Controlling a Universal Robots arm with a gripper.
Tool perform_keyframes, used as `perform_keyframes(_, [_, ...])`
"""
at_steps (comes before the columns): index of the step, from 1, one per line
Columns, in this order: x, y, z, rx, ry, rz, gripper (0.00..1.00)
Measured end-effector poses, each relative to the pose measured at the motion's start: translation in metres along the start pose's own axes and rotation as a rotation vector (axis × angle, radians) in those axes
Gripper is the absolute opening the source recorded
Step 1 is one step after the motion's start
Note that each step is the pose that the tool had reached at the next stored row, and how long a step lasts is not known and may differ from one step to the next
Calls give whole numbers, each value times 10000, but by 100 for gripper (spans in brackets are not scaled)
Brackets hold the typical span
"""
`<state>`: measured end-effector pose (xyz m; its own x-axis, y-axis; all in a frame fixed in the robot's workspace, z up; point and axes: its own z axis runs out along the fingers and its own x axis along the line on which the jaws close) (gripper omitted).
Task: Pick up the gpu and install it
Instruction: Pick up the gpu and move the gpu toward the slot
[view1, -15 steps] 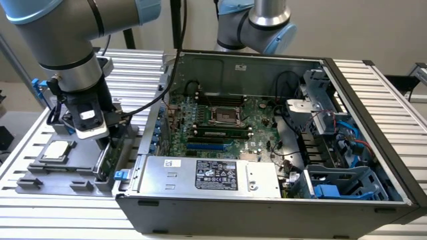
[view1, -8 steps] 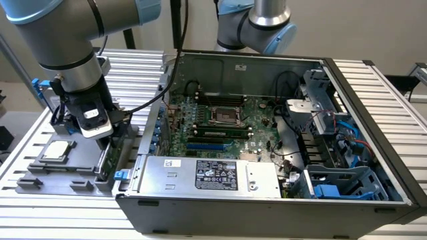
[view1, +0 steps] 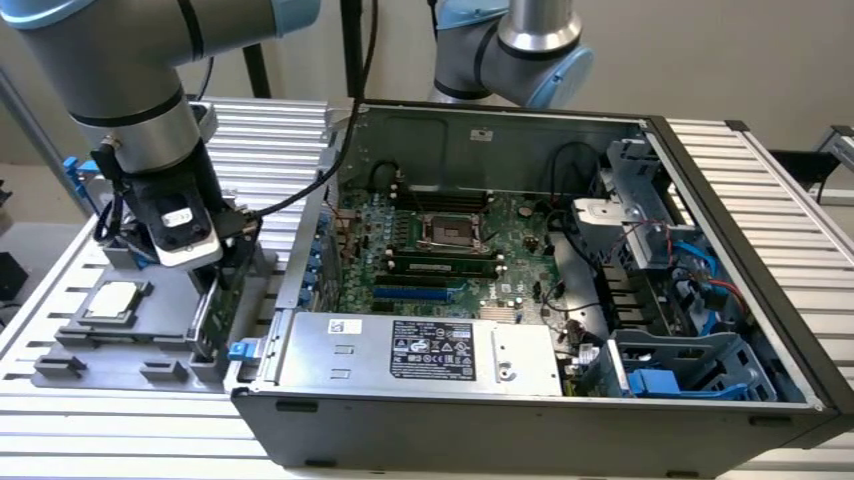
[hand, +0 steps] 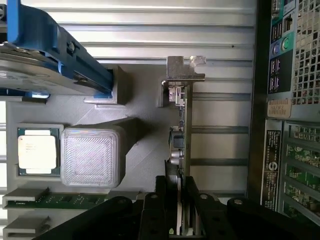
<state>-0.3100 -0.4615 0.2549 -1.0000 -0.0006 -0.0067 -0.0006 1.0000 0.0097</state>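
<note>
The gpu stands on edge in a grey parts holder, its silver bracket at the far end. My gripper is closed around the card's middle, one black finger on each face. In the exterior view, the gripper hangs over the holder at the left, just outside the open computer case. The card's thin edge shows below the gripper. Inside the case lies the green motherboard with a blue slot.
A square silver CPU chip sits in the holder beside a clear block. A hard drive with blue rails stands behind it, and a memory stick lies nearby. The case wall is close beside the card. A second arm stands behind the case.
</note>
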Motion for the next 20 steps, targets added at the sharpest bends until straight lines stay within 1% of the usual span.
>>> perform_keyframes(20, [-13,9,-906,-1,0,-27,26])
